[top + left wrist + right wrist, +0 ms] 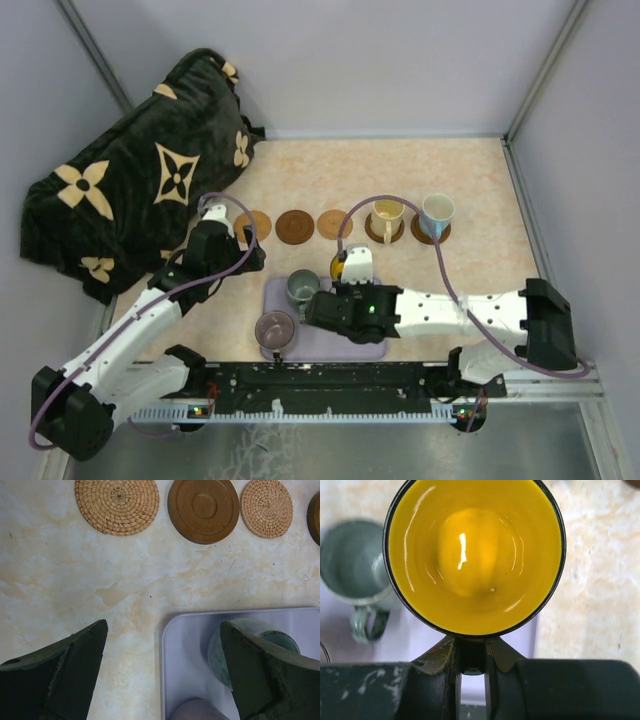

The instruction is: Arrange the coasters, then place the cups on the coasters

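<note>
Hovering with fingers wide apart, the left gripper [163, 626] faces three bare coasters [203, 510] beyond the lavender tray [190, 645]. At the tray's right edge, the right gripper [472, 655] is pinched tight on the yellow cup [475, 555], apparently at its handle. Glazed and rigid, the cup likely handles as slippery and chip-prone; the handle seems the surest hold.

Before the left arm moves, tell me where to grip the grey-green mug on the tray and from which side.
Probably the rim, from above: the grey-green mug stands upright, mouth open, on the lavender tray. Pinch its wall on the side toward the left gripper, since the right gripper, holding the yellow mug, crowds the other.
</note>
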You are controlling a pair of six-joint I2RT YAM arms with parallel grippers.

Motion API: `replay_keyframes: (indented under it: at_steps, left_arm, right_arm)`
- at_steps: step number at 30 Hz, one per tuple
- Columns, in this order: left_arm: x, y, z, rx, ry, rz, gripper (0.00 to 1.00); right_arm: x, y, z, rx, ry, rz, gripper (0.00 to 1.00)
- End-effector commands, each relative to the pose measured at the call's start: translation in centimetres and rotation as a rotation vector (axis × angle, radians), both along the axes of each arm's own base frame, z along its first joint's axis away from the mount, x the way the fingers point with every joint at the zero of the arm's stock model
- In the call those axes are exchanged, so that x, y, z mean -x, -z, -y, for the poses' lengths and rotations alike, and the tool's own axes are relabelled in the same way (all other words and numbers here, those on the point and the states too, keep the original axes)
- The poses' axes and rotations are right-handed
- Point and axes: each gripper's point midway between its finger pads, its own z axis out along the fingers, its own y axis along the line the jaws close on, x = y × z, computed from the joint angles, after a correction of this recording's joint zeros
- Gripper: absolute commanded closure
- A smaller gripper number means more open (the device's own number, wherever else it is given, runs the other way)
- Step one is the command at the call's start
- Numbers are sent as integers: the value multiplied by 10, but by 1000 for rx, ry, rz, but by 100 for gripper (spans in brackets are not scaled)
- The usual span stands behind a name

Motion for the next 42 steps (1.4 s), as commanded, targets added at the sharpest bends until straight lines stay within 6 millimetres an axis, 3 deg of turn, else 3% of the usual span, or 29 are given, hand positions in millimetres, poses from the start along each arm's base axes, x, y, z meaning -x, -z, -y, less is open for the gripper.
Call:
replay_keyframes:
  at_steps: [1, 8, 18, 22, 27, 32, 42]
  left_arm:
    - [-8, -10, 3, 12, 1, 35, 1]
    - [-9, -10, 3, 9, -2, 36, 1]
    - [-10, -4, 8, 16, 15, 13, 1]
    - [-10, -3, 8, 14, 17, 13, 1]
    - [-11, -1, 7, 5, 13, 7, 1]
    - [-10, 4, 6, 3, 5, -6, 1]
    - [-10, 8, 6, 3, -3, -21, 1]
  right_arm:
    - [-62, -66, -17, -153, 31, 200, 100]
    - [-128, -90, -18, -152, 23, 250, 100]
    - [-201, -82, -33, -124, 39, 204, 100]
    - [-223, -67, -41, -86, 55, 155, 100]
    - [-240, -49, -54, -84, 48, 117, 100]
    - [-251, -28, -53, -93, 62, 72, 100]
    - [-258, -4, -56, -66, 58, 46, 100]
